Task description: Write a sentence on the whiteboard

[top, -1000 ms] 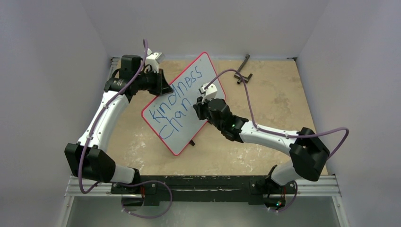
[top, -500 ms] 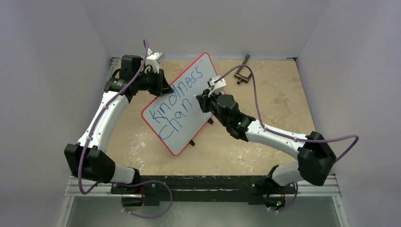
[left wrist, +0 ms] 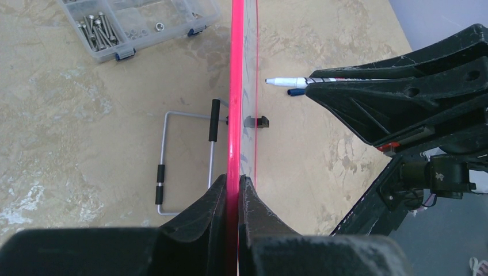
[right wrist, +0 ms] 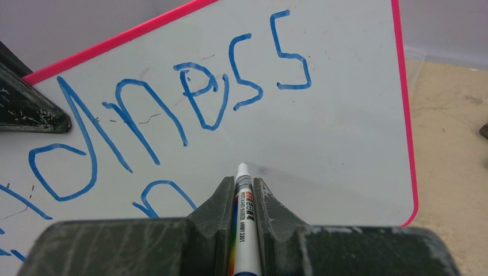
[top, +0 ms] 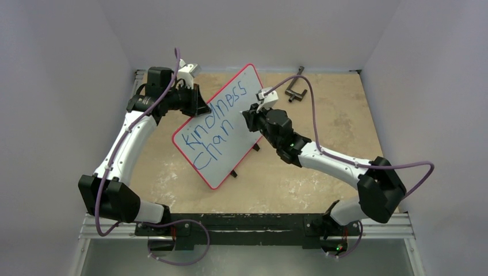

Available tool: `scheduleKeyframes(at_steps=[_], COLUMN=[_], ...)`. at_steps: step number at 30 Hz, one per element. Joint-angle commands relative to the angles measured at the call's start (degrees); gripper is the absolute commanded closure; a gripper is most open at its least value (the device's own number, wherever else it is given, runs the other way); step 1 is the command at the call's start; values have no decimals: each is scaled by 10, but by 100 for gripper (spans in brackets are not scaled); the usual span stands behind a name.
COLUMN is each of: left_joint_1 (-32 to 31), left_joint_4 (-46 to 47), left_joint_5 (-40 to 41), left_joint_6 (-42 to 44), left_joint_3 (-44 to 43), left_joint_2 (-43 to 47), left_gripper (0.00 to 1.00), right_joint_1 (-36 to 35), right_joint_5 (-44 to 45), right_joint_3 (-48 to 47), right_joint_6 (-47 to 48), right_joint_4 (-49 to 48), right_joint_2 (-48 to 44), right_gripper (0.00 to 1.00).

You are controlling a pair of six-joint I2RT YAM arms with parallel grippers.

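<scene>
Left gripper is clamped on the whiteboard at its red rim. Right gripper pinches a marker, tip just off the surface (sentence reads "Kindness Chan").

**Two white-and-black arms with purple leads**

The left arm and right arm have smooth white link shells between blocky black joint housings. A purple cable loops loosely along each. Small white camera housings cap the wrists. The right gripper has matte black, wedge-shaped jaws, scuffed grey.
</scene>
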State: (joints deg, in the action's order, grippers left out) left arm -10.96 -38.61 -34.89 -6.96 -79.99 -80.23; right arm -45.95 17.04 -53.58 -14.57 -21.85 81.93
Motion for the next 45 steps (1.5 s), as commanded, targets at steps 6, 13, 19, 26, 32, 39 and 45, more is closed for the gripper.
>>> scheduleKeyframes(at_steps=[6, 13, 19, 26, 32, 39, 45], left_joint_1=[-5, -5, -5, -5, -5, -5, -5], left_joint_4=[-13, -13, -12, -13, -12, -13, -13], left_joint_5=[6, 7, 7, 8, 8, 8, 8], left_joint_6=[12, 13, 13, 13, 13, 13, 13], left_joint_3=[2, 1, 2, 2, 1, 2, 2], left_joint_2=[11, 10, 10, 11, 11, 12, 12], left_gripper=[100, 100, 100, 100, 100, 100, 100], right_joint_1=[3, 3, 3, 3, 3, 3, 3], right_joint_5=[-33, -70, -112, -141, -133, -113, -80], right_joint_3=[-52, -59, -48, -12, 33, 36, -6], right_joint_6=[0, -3, 4, -3, -8, -16, -13], right_joint_4=[-27, -31, -37, -46, -52, -43, -16], right_joint_2=[33, 47, 50, 46, 34, 31, 42], right_gripper=[100, 100, 100, 100, 100, 100, 100])
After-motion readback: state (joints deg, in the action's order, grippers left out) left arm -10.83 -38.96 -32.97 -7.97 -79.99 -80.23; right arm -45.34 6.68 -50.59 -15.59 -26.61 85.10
